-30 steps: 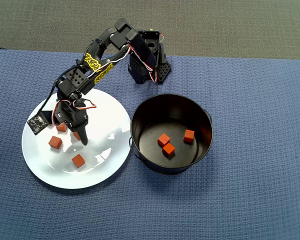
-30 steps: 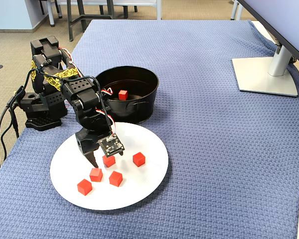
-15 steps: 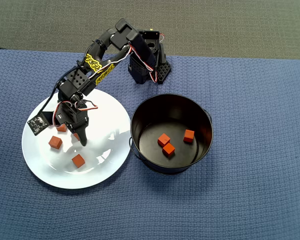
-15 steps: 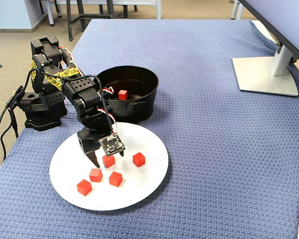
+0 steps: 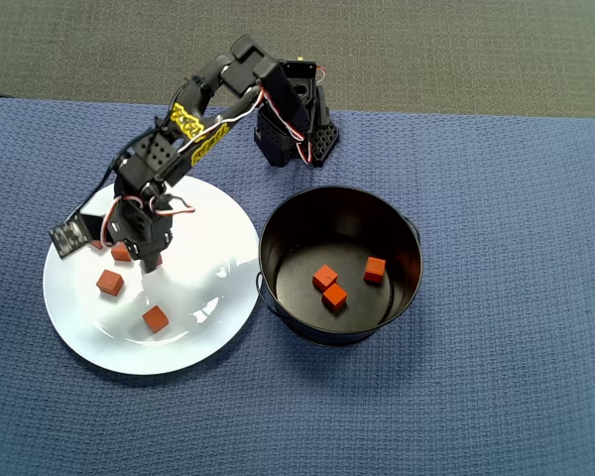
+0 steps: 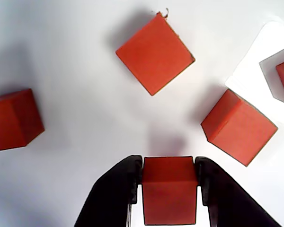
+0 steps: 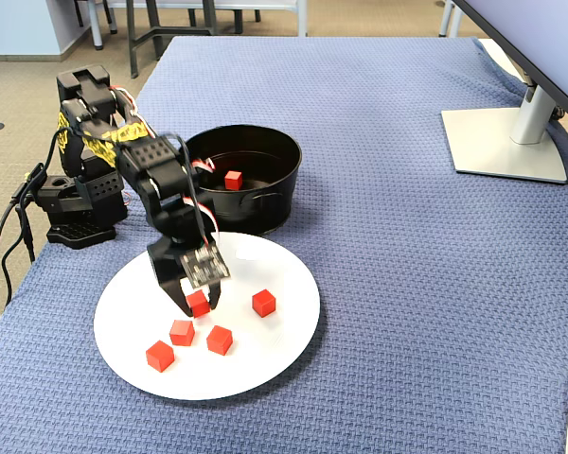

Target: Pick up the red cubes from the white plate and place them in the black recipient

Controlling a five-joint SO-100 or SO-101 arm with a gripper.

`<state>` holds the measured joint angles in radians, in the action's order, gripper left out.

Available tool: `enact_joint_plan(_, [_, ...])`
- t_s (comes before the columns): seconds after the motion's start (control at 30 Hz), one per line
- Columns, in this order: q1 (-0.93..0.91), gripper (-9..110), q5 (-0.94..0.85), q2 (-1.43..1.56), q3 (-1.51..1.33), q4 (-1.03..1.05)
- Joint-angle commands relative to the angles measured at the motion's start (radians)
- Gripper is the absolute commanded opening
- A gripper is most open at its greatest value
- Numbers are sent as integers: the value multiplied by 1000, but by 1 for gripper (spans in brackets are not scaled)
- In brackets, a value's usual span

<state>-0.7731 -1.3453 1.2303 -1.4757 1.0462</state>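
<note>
- Gripper (image 6: pixel 169 189), black two-finger: clamped on one small orange-red cube (image 6: pixel 169 187), now lifted just off glossy round white plate (image 5: pixel 203 332), left of overhead frame.
- Means pick done; carry to black metal pot (image 5: pixel 278 223), frame centre, w/ 3 cubes inside, comes next.

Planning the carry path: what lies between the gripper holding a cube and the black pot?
In the overhead view, only bare white plate and a thin strip of blue cloth separate the gripper from the black pot; no loose cubes sit there.
</note>
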Motion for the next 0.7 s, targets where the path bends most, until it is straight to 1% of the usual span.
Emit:
enact_joint_plan(0.0, [-14, 0, 60, 207, 9, 89])
enact_joint_plan(0.13, [-6, 0, 127, 399, 3, 230])
enact_joint_plan(0.27, [81, 0, 305, 574, 5, 305])
enact_joint_plan(0.4, [279, 0, 549, 698, -5, 365])
enact_joint_plan(0.5, [456, 0, 670, 772, -54, 379])
enact_joint_plan(0.57, [574, 0, 752, 795, -104, 370])
enact_joint_plan(0.67, [747, 0, 865, 810, -236, 296])
